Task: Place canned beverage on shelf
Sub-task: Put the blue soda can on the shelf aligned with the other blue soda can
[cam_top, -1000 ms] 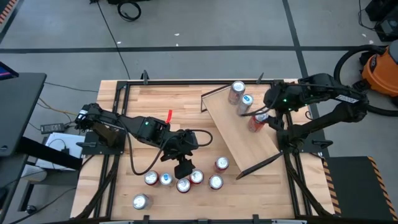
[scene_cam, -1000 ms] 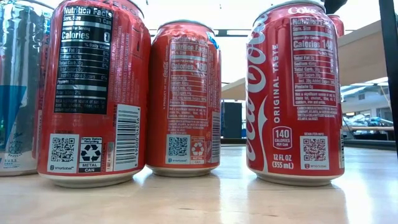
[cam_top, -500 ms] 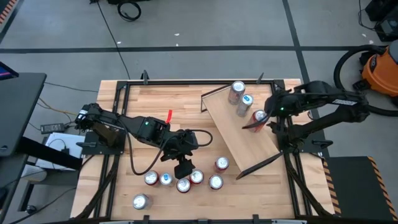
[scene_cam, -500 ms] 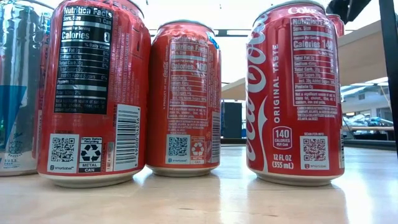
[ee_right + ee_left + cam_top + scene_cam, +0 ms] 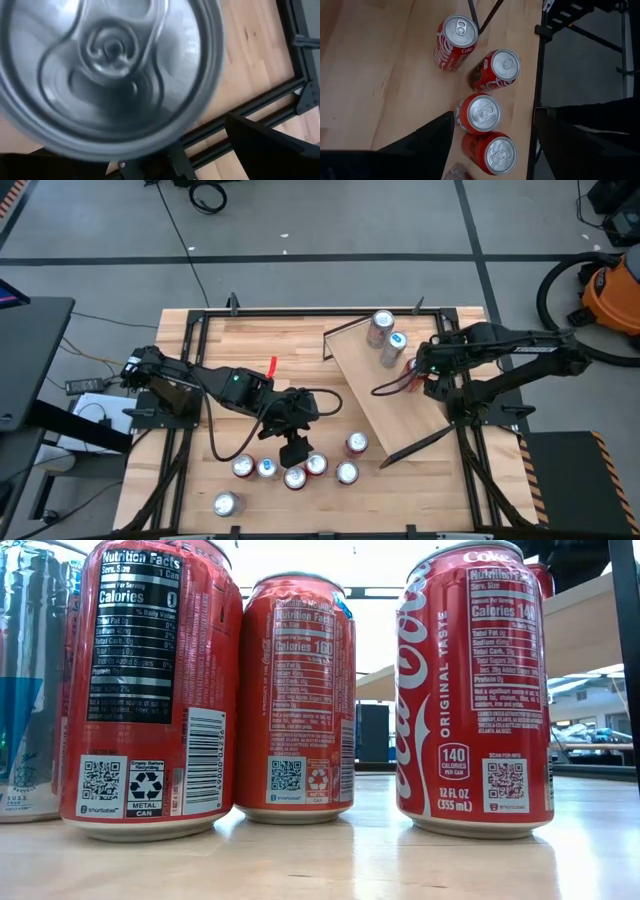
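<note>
The shelf (image 5: 385, 410), a light wood plank with black end rails, lies slanted at the table's right. Two cans (image 5: 381, 328) (image 5: 393, 348) stand on its far end. My right gripper (image 5: 434, 369) is over the shelf beside them, open over a red can whose silver top (image 5: 110, 70) fills the right wrist view. My left gripper (image 5: 293, 450) is open above a cluster of cans (image 5: 300, 470) near the table's front. In the left wrist view its fingers stand on either side of a red can (image 5: 481, 113), apart from it. My right gripper reaches for the red can from above, the fingers pointing down along its sides. One finger (image 5: 265, 145) shows beside the can's rim (image 5: 210, 100). The can's top hides the other finger and any places of contact. I cannot tell whether the can's bottom rests on the shelf.
Several red cans and one silver-blue can (image 5: 25, 680) stand close together at the table's front; one silver can (image 5: 227, 503) sits apart at the front left. A black frame (image 5: 200, 340) runs round the tabletop. A red tool (image 5: 272, 367) lies near the left arm.
My right gripper has gone down over the shelf, toward the red can. The can showed tilted beside the gripper a second ago and now sits under the wrist.
</note>
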